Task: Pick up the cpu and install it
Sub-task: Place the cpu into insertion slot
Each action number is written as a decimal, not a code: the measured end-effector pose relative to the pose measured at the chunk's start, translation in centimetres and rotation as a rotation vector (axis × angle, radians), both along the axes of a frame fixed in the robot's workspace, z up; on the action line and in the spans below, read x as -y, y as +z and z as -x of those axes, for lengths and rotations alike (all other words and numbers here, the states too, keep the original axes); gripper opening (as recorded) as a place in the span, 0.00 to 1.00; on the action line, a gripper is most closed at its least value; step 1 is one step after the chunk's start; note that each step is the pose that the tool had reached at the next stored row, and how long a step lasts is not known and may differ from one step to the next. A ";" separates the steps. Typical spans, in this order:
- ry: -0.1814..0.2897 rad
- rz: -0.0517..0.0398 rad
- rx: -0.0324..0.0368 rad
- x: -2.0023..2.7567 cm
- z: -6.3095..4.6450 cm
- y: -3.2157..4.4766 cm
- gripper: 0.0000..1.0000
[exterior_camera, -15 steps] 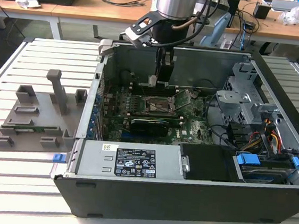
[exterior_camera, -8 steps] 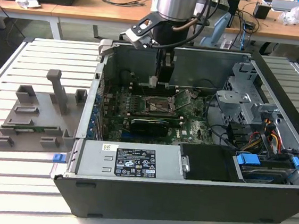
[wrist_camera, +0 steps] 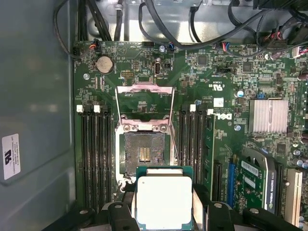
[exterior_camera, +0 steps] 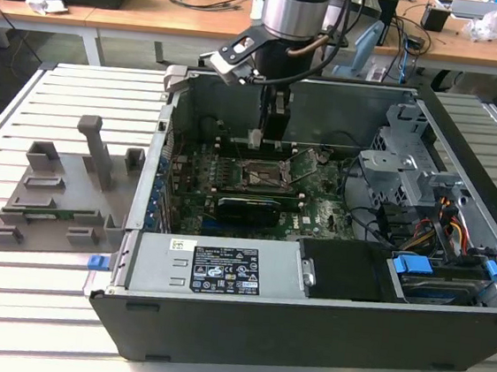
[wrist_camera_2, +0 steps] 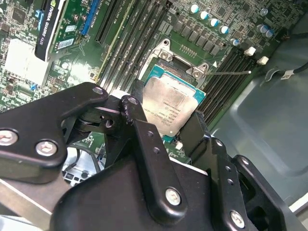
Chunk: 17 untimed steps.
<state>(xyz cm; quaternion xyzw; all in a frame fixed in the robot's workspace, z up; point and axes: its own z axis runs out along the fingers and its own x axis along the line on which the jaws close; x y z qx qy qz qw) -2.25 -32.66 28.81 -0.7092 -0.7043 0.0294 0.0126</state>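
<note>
While the arm hangs over an open computer case, the scene on the slatted metal table (exterior_camera: 3,320) reads from the exterior view's left as follows: a grey plastic plate (exterior_camera: 52,192) with upright posts lies flat on the table; just beside it sits the open computer case (exterior_camera: 304,334), with its green circuit board (exterior_camera: 230,193) facing up; the gripper (exterior_camera: 267,133) is lowered inside the case, over the middle of the board; toward the exterior view's right are a metal drive cage (exterior_camera: 394,157) and a bundle of coloured cables (exterior_camera: 454,221).

In both wrist views the fingers (wrist_camera_2: 195,132) are closed on two opposite edges of the cpu (wrist_camera: 164,199), with only the chip's width between them; the cpu is held flat, its dull silver top up and its thin green rim showing; it hangs above the board, just beside the socket (wrist_camera: 144,151); the socket is bare, and its metal frame (wrist_camera: 144,98) is flipped up; long dark memory slots (wrist_camera: 94,154) run along either side of the socket.
</note>
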 end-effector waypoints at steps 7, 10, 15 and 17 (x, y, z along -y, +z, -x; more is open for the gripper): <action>0.000 -0.0001 0.0001 0.00 -0.1 -0.34 0.55; 0.000 0.0000 -0.0001 0.00 -0.2 -0.50 0.55; 0.000 0.0000 0.0000 0.00 -0.3 -0.73 0.55; 0.000 0.0000 0.0000 0.00 -0.3 -0.84 0.55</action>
